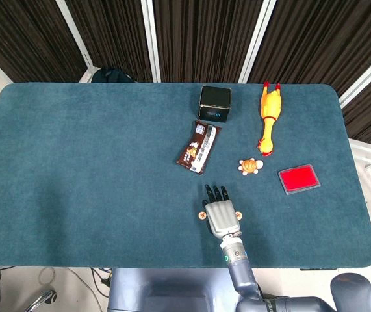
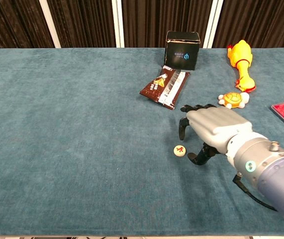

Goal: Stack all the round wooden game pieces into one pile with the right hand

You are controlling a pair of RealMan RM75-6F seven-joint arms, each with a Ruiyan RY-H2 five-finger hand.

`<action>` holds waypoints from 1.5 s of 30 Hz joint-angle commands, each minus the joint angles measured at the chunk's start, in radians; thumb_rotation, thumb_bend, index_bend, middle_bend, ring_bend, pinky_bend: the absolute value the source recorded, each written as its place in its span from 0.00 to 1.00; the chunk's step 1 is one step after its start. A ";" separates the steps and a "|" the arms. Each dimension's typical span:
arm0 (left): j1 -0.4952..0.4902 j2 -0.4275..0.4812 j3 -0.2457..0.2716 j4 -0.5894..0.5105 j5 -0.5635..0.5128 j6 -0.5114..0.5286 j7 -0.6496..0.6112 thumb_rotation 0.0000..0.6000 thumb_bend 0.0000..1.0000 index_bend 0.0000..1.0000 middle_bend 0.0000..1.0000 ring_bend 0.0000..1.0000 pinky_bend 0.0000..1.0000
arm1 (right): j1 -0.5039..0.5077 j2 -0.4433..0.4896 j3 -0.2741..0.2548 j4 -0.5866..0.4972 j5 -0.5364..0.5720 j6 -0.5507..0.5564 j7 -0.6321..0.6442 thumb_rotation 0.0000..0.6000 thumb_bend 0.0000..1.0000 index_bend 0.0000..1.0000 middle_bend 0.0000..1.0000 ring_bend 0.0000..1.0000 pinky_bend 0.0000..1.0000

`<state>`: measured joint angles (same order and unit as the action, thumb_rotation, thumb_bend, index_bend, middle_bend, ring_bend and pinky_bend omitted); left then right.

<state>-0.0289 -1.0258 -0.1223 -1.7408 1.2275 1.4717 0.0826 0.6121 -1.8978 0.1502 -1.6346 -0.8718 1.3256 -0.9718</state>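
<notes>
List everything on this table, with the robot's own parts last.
table: one, teal cloth top.
box: one, black, far middle of the table.
snack packet: one, brown, lying flat just in front of the box.
rubber chicken: one, yellow, far right.
turtle toy: one, orange, in front of the chicken.
flat pad: one, red, near the right edge.
round wooden pieces: two spots show. One pale piece lies on the cloth by the hand's fingertips. A second small spot lies on the hand's other side, too small to count.
right hand: one, grey, fingers arched over the cloth beside the pale piece, holding nothing.
left hand: only a black fingertip in view, at the left edge.
</notes>
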 commanded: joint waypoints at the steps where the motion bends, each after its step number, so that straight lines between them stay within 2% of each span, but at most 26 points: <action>1: 0.000 0.000 -0.001 0.000 -0.001 0.000 -0.001 1.00 0.19 0.13 0.00 0.00 0.04 | 0.005 -0.021 0.001 0.026 -0.007 -0.003 0.008 1.00 0.42 0.39 0.00 0.00 0.00; 24: -0.001 0.002 -0.003 0.003 -0.005 -0.002 -0.005 1.00 0.19 0.13 0.00 0.00 0.04 | 0.006 -0.058 0.004 0.089 -0.008 -0.018 0.022 1.00 0.42 0.47 0.00 0.00 0.00; 39: -0.002 0.002 -0.003 0.004 -0.006 -0.003 -0.006 1.00 0.19 0.13 0.00 0.00 0.04 | 0.004 -0.062 0.007 0.081 -0.014 -0.015 0.021 1.00 0.42 0.51 0.00 0.00 0.00; 45: -0.002 0.002 -0.003 0.006 -0.007 -0.004 -0.006 1.00 0.19 0.13 0.00 0.00 0.04 | 0.003 -0.031 0.024 0.037 -0.018 -0.008 0.018 1.00 0.42 0.51 0.00 0.00 0.00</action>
<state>-0.0310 -1.0240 -0.1256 -1.7351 1.2209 1.4680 0.0769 0.6159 -1.9404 0.1679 -1.5839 -0.8904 1.3158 -0.9524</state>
